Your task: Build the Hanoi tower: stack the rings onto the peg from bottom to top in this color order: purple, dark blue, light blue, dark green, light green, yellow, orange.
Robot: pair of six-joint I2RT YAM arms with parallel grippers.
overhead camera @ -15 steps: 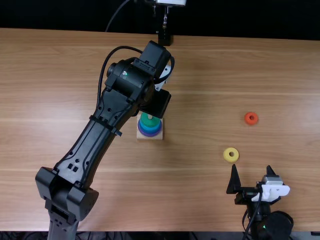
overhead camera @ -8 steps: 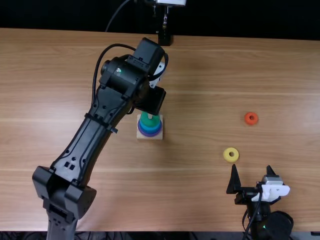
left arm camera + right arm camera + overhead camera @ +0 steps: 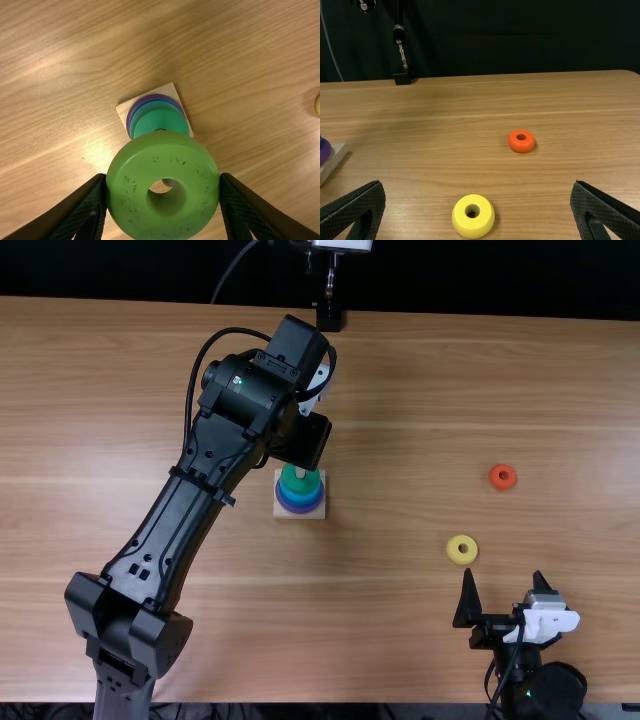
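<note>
Glossy plastic over our smooth, grained, light brown wooden table (image 3: 400, 640)
Nearer its near edge, the yellow plastic ring (image 3: 472, 228) shines like the orange one (image 3: 521, 147); we see dark specks on the smooth light green plastic ring (image 3: 131, 187) and a matt, pale square wooden base (image 3: 169, 90).

A light brown wooden surface (image 3: 400, 420) with fine streaked grain ends in a straight far edge, rounded at one corner in the right wrist view. Behind it hangs a very dark, softly creased fabric backdrop (image 3: 520, 35). A slim metal rod (image 3: 402, 55) rises from a black block-shaped base (image 3: 402, 77) at that edge, near a thin grey cable (image 3: 331, 50). Pale glare spots the wood in the left wrist view.
</note>
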